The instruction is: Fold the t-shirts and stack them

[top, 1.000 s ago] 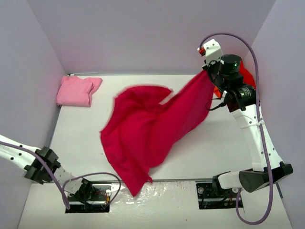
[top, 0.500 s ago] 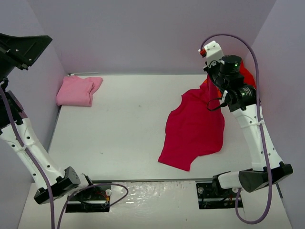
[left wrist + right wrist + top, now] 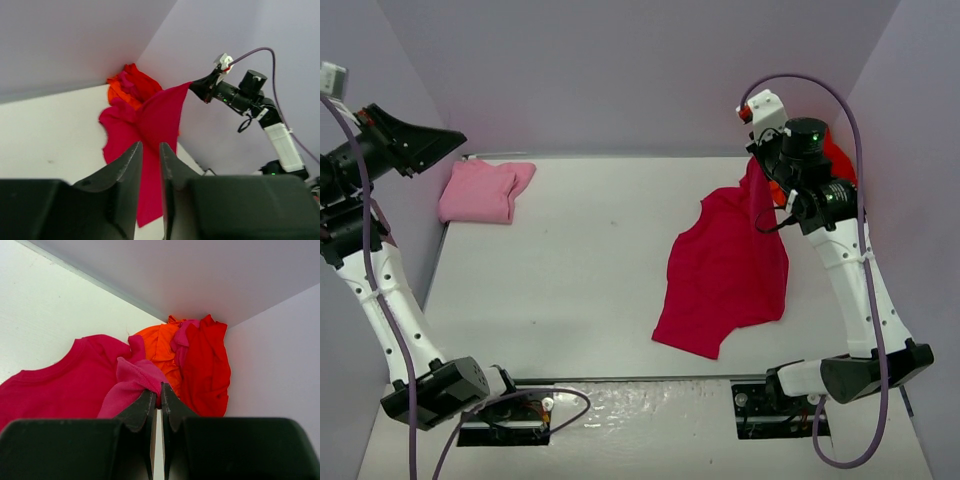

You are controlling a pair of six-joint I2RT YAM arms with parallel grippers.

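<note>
The crimson-magenta t-shirt (image 3: 725, 270) hangs from my right gripper (image 3: 757, 162) and trails flat over the table's right half. In the right wrist view my right gripper (image 3: 159, 385) is shut on a bunched fold of it (image 3: 132, 377). Behind it, the orange t-shirt (image 3: 160, 342) and the red t-shirt (image 3: 207, 365) lie crumpled in the far right corner. The light pink t-shirt (image 3: 485, 190) lies folded at the far left. My left gripper (image 3: 452, 138) is raised high at the left, empty, its jaws a narrow gap apart (image 3: 151, 144).
Lilac walls (image 3: 620, 70) close the table on the back and both sides. The white table (image 3: 570, 270) stretches between the pink shirt and the crimson one. The arm bases and cables (image 3: 510, 405) sit at the near edge.
</note>
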